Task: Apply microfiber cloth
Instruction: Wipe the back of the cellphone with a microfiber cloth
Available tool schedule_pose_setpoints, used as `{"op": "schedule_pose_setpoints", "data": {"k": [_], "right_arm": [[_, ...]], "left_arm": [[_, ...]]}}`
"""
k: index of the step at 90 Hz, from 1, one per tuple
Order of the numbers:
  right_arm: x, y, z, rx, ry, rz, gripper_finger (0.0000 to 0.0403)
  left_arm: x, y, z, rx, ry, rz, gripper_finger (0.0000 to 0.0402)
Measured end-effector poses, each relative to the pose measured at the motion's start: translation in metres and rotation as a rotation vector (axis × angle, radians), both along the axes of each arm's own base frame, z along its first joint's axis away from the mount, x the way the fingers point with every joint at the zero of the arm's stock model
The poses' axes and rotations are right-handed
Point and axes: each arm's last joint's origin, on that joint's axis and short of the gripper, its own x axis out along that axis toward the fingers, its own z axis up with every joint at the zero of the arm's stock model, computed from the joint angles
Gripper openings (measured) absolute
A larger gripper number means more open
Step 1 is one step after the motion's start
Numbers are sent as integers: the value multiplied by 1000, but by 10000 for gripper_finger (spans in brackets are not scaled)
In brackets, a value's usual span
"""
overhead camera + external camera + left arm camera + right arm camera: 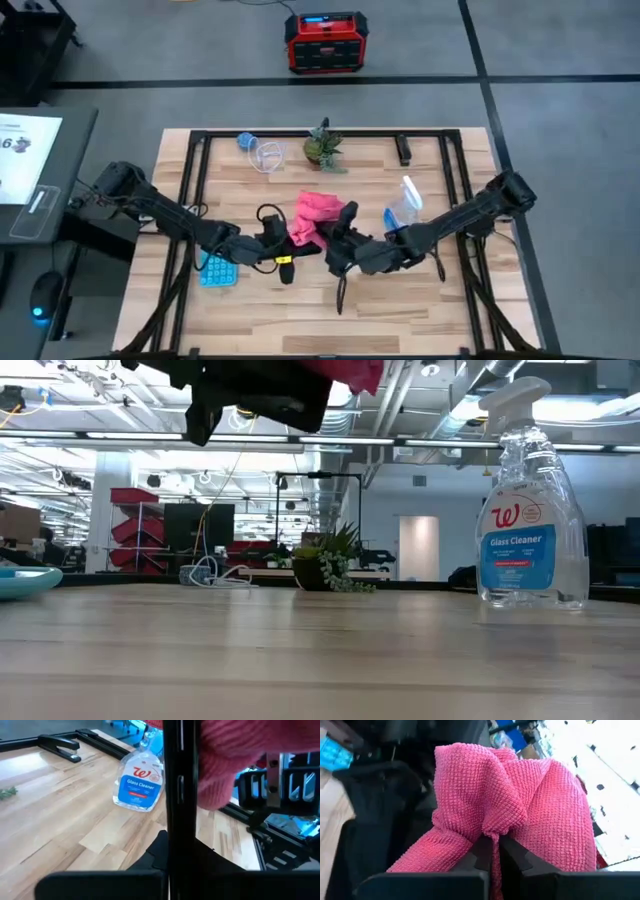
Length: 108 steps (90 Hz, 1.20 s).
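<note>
While bunched, microfiber cloth [520, 805] hides right tool's [492, 847] tips

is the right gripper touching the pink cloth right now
Touching. The right wrist view shows the right gripper with its fingers pinched shut on a gathered fold of the microfiber cloth, no gap between them.

The bright pink microfiber cloth [520, 810] is soft fabric with a fine waffle-like weave, matt and bunched. Just beside it stands a clear glossy plastic glass-cleaner spray bottle [528, 500] with a smooth blue label. Beneath both, the pale wooden plank table [400, 300] looks smooth with a slight sheen.
</note>
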Motion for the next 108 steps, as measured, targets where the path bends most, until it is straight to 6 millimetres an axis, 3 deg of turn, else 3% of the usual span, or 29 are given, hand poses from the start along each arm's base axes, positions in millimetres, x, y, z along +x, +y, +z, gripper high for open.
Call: {"op": "schedule_pose_setpoints", "data": {"k": [19,35,64,78,94,108], "right_arm": [[-16,-2,-29,134,107,-102,0],[-36,-2,-71,240,203,-154,0],[-92,42,-125,644,494,-14,0],[-126,59,-148,801,621,-40,4],[-156,72,-157,872,712,-109,58],[-160,76,-151,866,791,-38,135]], "left_arm": [[0,1,-2,20,13,26,4],[-1,-2,1,15,2,-23,4],[-1,0,-1,20,12,7,4],[-1,-1,-1,20,15,8,4],[-1,0,-1,21,16,13,4],[-1,0,-1,19,16,11,4]]}}
